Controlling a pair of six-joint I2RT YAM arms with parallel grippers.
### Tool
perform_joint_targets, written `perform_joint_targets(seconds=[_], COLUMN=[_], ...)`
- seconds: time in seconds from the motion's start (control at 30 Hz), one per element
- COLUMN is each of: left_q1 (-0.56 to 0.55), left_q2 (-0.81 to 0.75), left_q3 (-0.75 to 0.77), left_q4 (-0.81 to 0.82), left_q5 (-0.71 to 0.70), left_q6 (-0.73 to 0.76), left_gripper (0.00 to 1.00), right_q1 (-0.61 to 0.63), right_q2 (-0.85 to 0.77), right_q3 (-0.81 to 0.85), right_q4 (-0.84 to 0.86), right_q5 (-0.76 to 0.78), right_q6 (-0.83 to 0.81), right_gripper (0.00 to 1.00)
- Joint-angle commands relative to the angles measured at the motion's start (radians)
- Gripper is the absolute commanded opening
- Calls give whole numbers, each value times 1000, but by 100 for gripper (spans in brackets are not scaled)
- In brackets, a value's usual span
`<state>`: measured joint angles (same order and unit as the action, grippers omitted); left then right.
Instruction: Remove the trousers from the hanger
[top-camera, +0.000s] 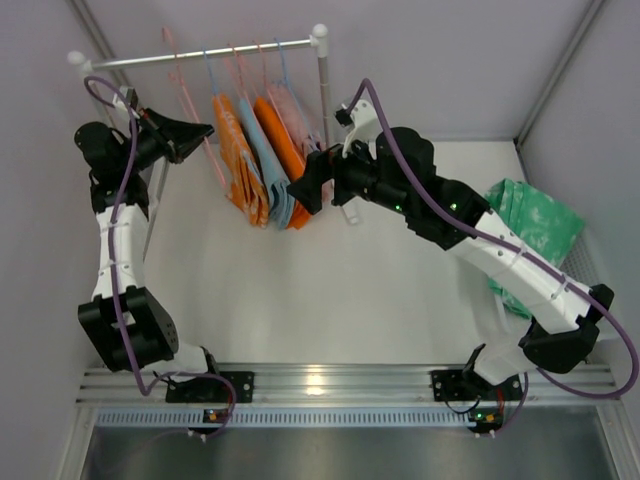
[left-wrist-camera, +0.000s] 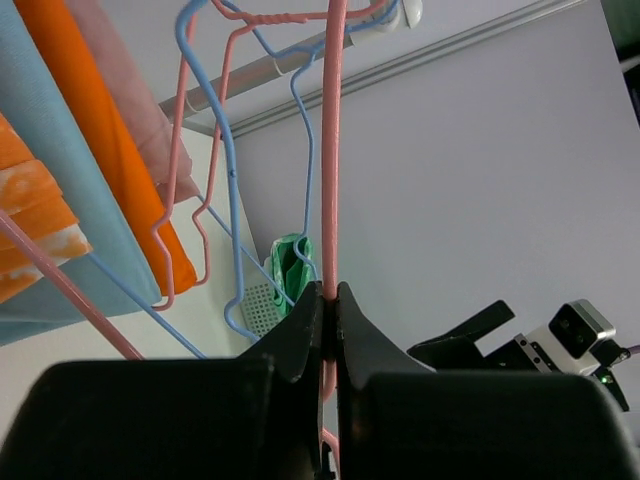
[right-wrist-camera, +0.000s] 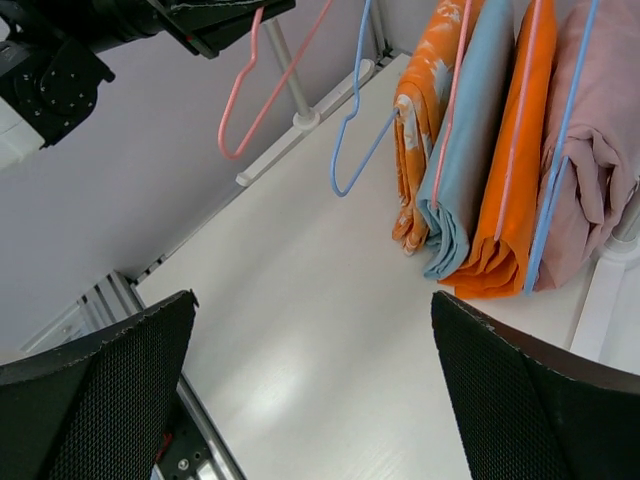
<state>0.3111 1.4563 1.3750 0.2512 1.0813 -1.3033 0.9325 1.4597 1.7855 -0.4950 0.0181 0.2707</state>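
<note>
Left hand (left-wrist-camera: 330, 300): both fingers are pressed together on the thin wire of the pink hanger (left-wrist-camera: 332, 150), which runs upright between them and carries on above the hand to the rail (top-camera: 210, 55). No cloth hangs on the hanger; it is bare wire above and below the grip. Right hand (right-wrist-camera: 312, 300): fingers stand wide apart with nothing between them, above the white bench (top-camera: 300, 290). The hanger and the left hand lie ahead of the right hand and to its left, apart from it. The mint-green trousers (top-camera: 535, 225) lie crumpled in a white basket at the bench's far right edge, behind the right hand and beside that arm's forearm, well apart from both hands and clear of the hanger. In the left wrist view they appear only as a small green patch beyond the fingers. Ahead of the right hand, four folded garments hang side by side: orange patterned cloth (right-wrist-camera: 425, 90), light blue cloth (right-wrist-camera: 470, 150), plain orange cloth (right-wrist-camera: 515, 180) and pale pink cloth (right-wrist-camera: 600, 130). A blue hanger (right-wrist-camera: 350, 150) carries the orange patterned cloth.
</note>
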Motion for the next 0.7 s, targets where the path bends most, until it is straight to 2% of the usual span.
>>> perform_joint_targets(seconds=[0.0,0.47,0.57,0.67], left_q1=[14,68,66,68], left_q2=[33,52,32,-10], left_q3=[42,-77,-76,-74], left_q4=[148,117,53,-41], left_q5=[0,-31,-32,-40], left_q6=[-60,-85,-27,60], left_gripper=[0,0,7,21], right_q1=[-18,-34,-38,-40], right_q2=[-32,-39,-53,-70], right_q3=[-8,-37,-51,-64], right_q4=[47,42,42,41], right_q5=[-12,-41,-38,-24], right_q6=[21,30,24,7], right_gripper=[99,100,100,100])
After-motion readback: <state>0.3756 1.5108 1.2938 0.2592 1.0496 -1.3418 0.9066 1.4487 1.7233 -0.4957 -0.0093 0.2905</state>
